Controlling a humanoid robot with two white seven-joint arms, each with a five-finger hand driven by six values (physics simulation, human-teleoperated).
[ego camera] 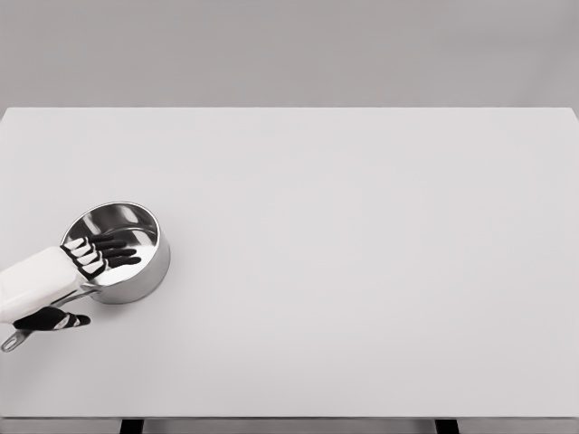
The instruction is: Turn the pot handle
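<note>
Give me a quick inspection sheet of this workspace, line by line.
Surface: white table, plain.
Job's things: steel pot at the table's left side, upright; its handle points toward the lower left.
Clutter: nothing seen.
Hands: left hand over the pot's near rim, fingers extended across the opening, thumb below by the handle; right hand not in view.
Cables: nothing seen.
Surroundings: grey backdrop; dark table legs at the bottom edge.

Left hand (68,276) covers middle of pot handle (13,340); grip unclear; forearm cut by left edge.
</note>
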